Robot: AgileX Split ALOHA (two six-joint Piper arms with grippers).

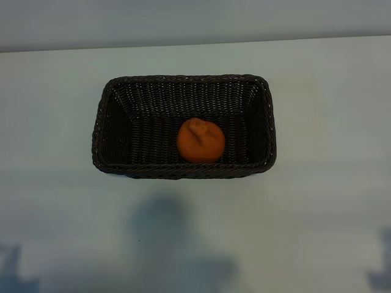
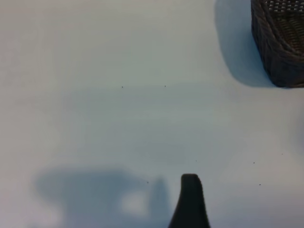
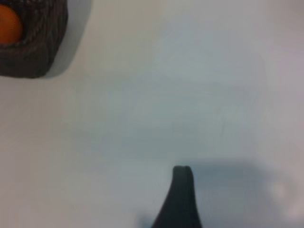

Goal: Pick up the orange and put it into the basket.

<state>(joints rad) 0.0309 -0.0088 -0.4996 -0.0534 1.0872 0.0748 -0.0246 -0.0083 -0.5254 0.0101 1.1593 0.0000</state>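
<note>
The orange (image 1: 200,140) lies inside the dark brown wicker basket (image 1: 183,79), on its floor close to the near long wall, puckered stem end up. Neither arm shows in the exterior view. In the left wrist view a single dark finger (image 2: 190,202) of my left gripper hangs over bare table, with a corner of the basket (image 2: 280,47) far off. The right wrist view shows one dark finger (image 3: 179,199) of my right gripper over bare table, with the basket's corner (image 3: 33,57) and a sliver of the orange (image 3: 8,26) at a distance. Both grippers stand open and hold nothing.
The basket stands in the middle of a pale table (image 1: 330,213). The table's far edge (image 1: 195,44) runs just behind the basket. Soft shadows lie on the near part of the tabletop, in front of the basket and at both near corners.
</note>
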